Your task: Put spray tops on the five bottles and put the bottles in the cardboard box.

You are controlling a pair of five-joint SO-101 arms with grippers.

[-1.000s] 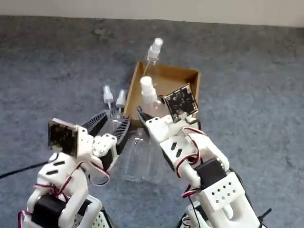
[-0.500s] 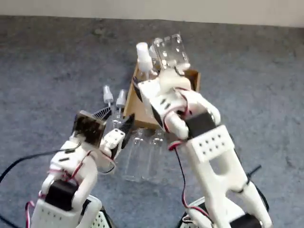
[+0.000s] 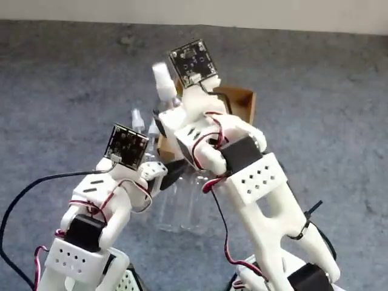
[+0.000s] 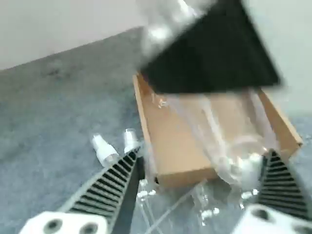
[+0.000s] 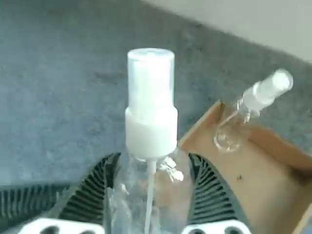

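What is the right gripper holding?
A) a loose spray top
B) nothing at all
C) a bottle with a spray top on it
C: the right gripper is shut on a clear bottle that has a white spray top on it.

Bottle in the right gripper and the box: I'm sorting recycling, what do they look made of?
Bottle: likely clear glossy plastic; the dip tube shows through. Spray top: opaque white plastic, apparently. Cardboard box: matte brown cardboard, raw tan edge.

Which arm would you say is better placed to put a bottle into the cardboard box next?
Right, likely: the right gripper holds a capped bottle high beside the cardboard box. The left gripper is open, low over uncapped bottles.
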